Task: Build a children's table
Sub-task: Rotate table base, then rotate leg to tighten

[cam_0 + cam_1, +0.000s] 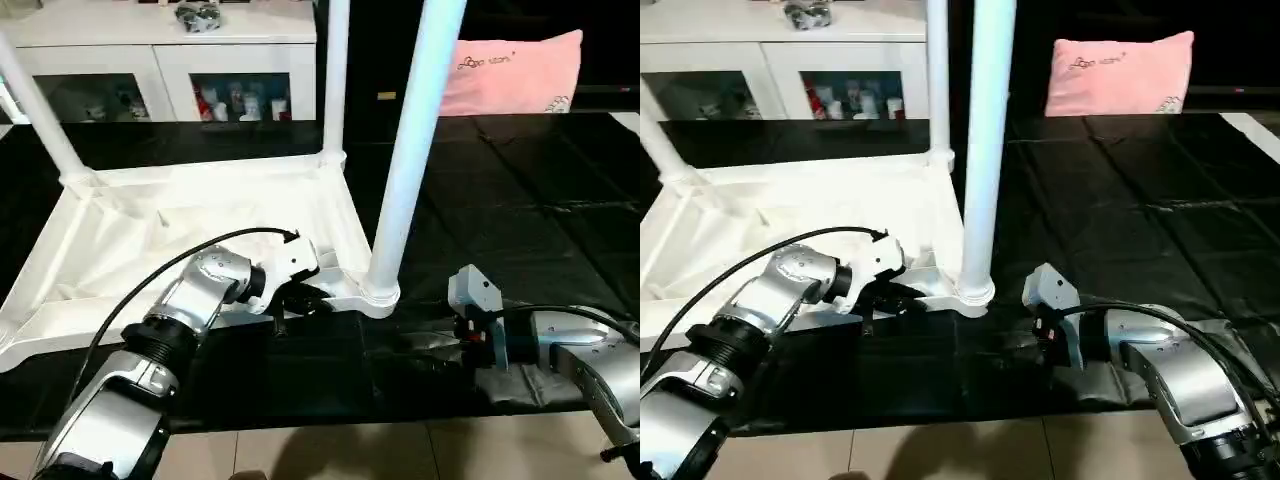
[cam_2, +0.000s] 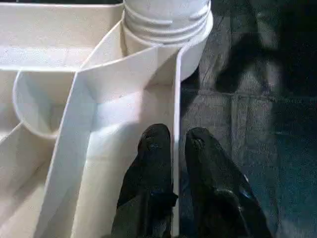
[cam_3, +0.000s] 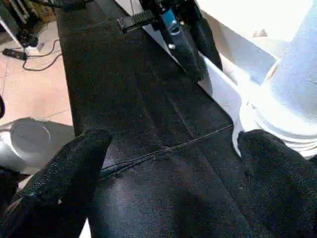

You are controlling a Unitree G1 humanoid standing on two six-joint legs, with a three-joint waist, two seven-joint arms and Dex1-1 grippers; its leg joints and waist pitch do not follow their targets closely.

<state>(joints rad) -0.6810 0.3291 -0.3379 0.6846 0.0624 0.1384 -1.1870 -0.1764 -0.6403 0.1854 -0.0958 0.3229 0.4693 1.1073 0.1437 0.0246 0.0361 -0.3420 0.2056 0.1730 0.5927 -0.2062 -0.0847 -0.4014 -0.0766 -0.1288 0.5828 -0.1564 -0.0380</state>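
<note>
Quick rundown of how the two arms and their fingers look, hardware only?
Both forearms are ribbed silver metal cylinders with black collars. The left arm has a thin black cable looping over it to a white wrist block. The right arm carries a grey-white block, a small red part and black cabling. Each gripper has two black, textured, rounded fingers: left fingers, right fingers.

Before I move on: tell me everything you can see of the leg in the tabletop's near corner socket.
The near leg is a long white hollow-looking plastic tube, standing upright and running out of the picture's top. It widens slightly toward its base, which sits in the round corner socket of the upturned tabletop; ridged rings show there in the left wrist view. The left tool straddles the tabletop's rim beside it. The right tool stands open nearby, clear of the leg.
</note>
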